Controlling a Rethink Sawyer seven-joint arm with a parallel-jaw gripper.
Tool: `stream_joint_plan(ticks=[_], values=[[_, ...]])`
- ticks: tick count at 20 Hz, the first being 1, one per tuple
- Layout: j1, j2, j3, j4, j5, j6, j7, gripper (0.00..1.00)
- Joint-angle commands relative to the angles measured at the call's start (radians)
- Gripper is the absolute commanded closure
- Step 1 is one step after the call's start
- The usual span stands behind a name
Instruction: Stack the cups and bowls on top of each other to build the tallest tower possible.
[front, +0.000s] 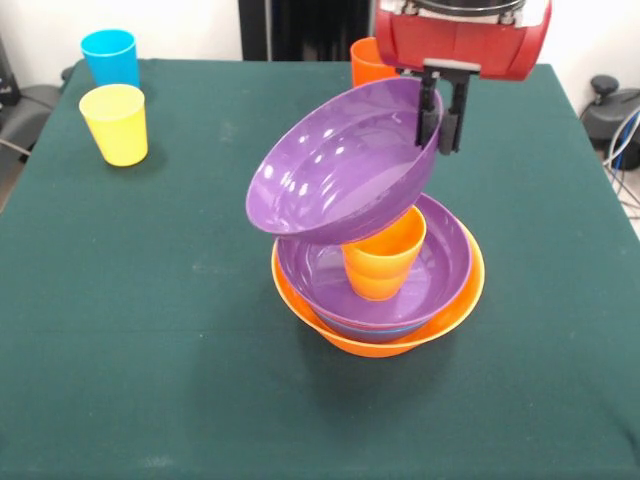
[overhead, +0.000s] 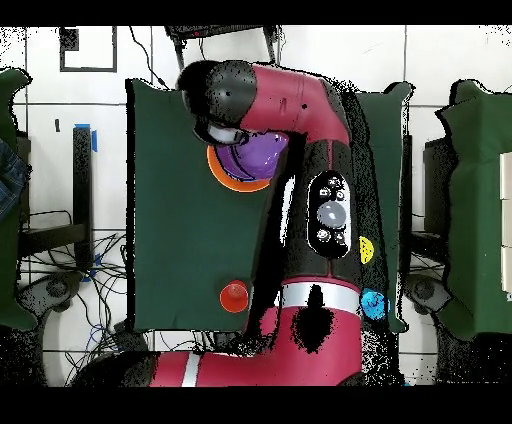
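Note:
My gripper (front: 440, 122) is shut on the far right rim of a wide purple bowl (front: 335, 170), which hangs steeply tilted with its opening facing left and front. Under it is the tower: a large orange bowl (front: 455, 305) holding a second purple bowl (front: 445, 262), with a blue rim (front: 385, 331) just showing between them. An orange cup (front: 383, 265) stands upright inside. The tilted bowl's low side is at that cup's rim; I cannot tell whether they touch. In the overhead view the arm covers most of the purple bowl (overhead: 262, 152) and orange bowl (overhead: 226, 178), and hides the gripper.
A light blue cup (front: 110, 57) and a yellow cup (front: 115, 123) stand at the back left of the green table (front: 150, 350). A red-orange cup (front: 366, 62) stands at the back, behind the arm. The overhead view shows the red-orange cup (overhead: 234, 296), the yellow cup (overhead: 366, 249) and the light blue cup (overhead: 374, 303).

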Motion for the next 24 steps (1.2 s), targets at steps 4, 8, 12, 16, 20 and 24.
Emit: stream_joint_plan(ticks=[4,8,12,16,20,24], values=[[-0.049,0.075,0.100,-0.114,-0.057,0.132,-0.138,1.00],[-0.052,0.072,0.099,-0.117,-0.055,0.149,-0.138,1.00],[-0.031,0.078,0.080,-0.135,-0.073,0.159,-0.114,1.00],[-0.008,0.082,0.067,-0.145,-0.078,0.155,-0.081,1.00],[0.003,0.078,0.063,-0.146,-0.076,0.161,-0.066,1.00],[0.012,0.078,0.056,-0.146,-0.080,0.156,-0.059,1.00]])
